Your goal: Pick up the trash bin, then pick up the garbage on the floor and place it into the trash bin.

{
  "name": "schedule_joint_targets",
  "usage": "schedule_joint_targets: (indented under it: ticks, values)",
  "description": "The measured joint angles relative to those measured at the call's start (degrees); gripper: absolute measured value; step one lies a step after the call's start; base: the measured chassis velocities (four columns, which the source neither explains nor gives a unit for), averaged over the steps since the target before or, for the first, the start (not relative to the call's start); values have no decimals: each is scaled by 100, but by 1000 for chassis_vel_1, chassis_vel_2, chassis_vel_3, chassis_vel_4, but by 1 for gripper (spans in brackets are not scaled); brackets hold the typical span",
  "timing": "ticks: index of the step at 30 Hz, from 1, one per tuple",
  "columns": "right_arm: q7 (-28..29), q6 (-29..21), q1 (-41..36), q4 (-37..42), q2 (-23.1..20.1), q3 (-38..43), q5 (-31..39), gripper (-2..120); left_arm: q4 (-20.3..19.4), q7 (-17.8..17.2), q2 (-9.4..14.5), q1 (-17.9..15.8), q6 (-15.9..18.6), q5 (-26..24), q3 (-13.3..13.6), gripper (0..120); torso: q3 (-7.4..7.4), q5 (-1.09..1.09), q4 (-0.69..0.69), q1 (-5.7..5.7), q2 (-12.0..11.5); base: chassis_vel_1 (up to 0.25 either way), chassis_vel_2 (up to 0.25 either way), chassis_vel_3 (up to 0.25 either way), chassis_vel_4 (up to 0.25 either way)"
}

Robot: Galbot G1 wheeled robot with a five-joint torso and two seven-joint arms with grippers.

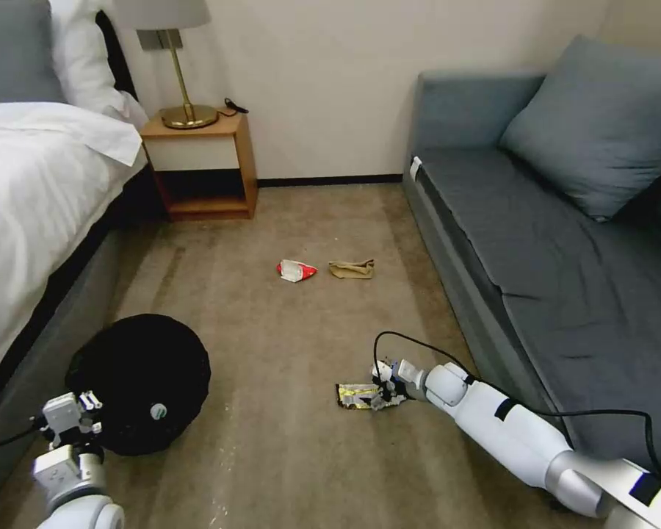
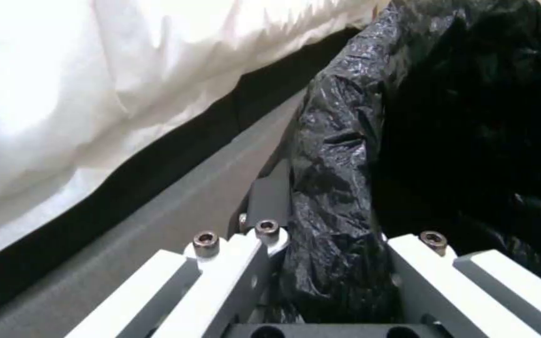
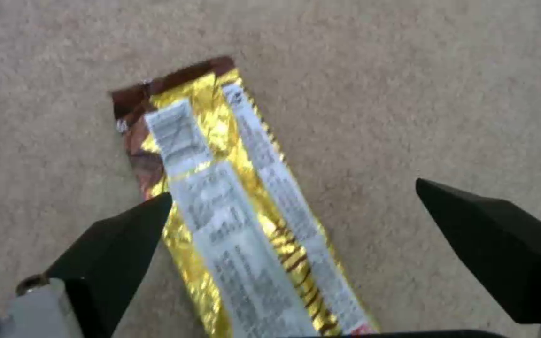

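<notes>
Head view: left claw (image 1: 88,417) grips the bin (image 1: 141,382) by the bed (image 1: 37,184), right claw (image 1: 380,389) down at the wrapper (image 1: 356,395), sofa-side of the bin. Left wrist: fingers (image 2: 269,197) pinch the bin's bagged rim. Right wrist: claw open astride the wrapper on carpet (image 3: 408,94) — picking step; next, I'd say, close.

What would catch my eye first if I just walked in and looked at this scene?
Probably the right gripper low over the carpet, its black fingers spread open either side of a shiny gold-yellow wrapper. Next, the trash bin with its black bag liner, held at its rim by the left gripper beside the bed. Farther off on the floor lie a red-and-white snack packet and a tan paper bag.
</notes>
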Motion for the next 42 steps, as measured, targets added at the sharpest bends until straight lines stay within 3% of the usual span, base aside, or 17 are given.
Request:
schedule_joint_targets:
  ticks: [26, 32, 42]
  values:
    - [-350, 233, 54, -854, 310, 131, -197, 100, 64, 17, -10, 36, -44, 0, -5, 5, -1, -3, -1, 0, 0, 0, 0, 0, 0]
    - [-454, 297, 63, -939, 354, 162, -275, 86, 95, 19, -2, 27, -57, -3, -5, 5, -2, -4, -3, -1, 2, 0, 0, 0, 0]
    - [-506, 348, 64, -1078, 398, 214, -331, 85, 130, 22, -8, 36, -87, -4, -6, 5, -2, -2, 1, -1, 2, 0, 0, 0, 0]
